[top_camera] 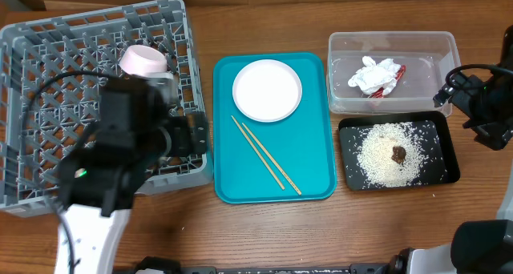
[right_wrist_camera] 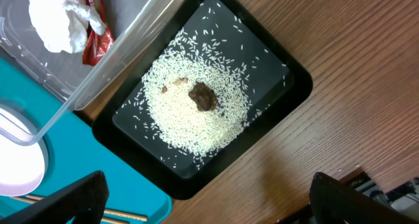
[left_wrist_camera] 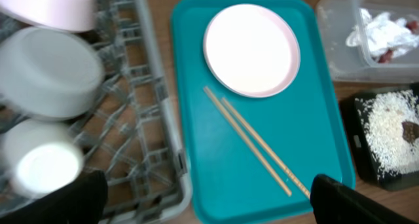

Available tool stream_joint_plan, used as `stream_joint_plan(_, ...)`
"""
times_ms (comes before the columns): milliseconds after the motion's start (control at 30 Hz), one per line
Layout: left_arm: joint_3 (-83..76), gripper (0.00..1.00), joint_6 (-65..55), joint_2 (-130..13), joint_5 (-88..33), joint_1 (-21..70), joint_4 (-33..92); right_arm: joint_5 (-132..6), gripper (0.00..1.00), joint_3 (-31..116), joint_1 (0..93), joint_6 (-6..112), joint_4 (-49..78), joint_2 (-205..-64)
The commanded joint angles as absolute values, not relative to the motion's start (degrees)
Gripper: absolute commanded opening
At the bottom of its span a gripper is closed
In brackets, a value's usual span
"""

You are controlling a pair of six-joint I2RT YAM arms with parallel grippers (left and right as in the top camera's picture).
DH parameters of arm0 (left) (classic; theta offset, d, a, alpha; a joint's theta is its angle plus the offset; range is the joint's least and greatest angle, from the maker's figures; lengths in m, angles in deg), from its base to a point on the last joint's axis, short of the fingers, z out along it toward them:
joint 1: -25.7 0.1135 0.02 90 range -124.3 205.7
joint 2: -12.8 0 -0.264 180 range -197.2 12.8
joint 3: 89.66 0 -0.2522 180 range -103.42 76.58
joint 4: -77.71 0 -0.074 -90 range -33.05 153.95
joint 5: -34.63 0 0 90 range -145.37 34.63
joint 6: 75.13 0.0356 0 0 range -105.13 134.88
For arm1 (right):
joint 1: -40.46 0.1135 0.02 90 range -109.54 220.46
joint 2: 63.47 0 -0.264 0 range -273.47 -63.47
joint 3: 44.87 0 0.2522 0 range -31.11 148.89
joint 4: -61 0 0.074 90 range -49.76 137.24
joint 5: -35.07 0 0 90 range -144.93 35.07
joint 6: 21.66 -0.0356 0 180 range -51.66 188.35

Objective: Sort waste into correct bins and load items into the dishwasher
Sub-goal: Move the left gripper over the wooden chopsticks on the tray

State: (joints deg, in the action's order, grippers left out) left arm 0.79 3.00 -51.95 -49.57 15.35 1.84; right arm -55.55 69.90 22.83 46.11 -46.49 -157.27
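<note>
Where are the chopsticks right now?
In the overhead view the chopsticks lie diagonally on the teal tray at table centre, just below the white plate, with the grey rack to the left and the black tray to the right.

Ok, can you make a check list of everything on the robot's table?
Surface: wooden table.
Job's things: plate and chopsticks on the teal tray; pink dish, grey bowl and cup in the rack; tissue and red wrapper in the clear tub; rice and brown lump in the black tray.
Clutter: nothing seen.
Grippers: left gripper and right gripper open, empty.
Cables: black cable looping over the rack.
Surroundings: nothing seen.
</note>
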Motion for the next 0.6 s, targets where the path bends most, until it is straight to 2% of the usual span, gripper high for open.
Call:
stream_joint_plan(0, 6.8, 1.00, 3.3, -56.8, -48.3, 9.3, 7.9, -55.0, 1.00, 71.2, 22.7, 46.0, -46.1, -156.5)
stream_joint_plan(200, 7.8, 0.96, 4.8, -68.8, -48.5, 4.4, 11.7, -55.0, 1.00, 71.2, 22.7, 46.0, -46.1, -156.5)
stream_joint_plan(400, 7.8, 0.70, 3.9, -78.2, -48.5, 4.3, 7.5, -55.0, 1.00, 71.2, 22.7, 46.0, -46.1, -156.5)
stream_joint_plan(567, 7.8, 0.70, 0.0, -82.4, -53.4, 4.4, -0.1, -55.0, 1.00, 71.2, 22.7, 46.0, -46.1, -156.5)
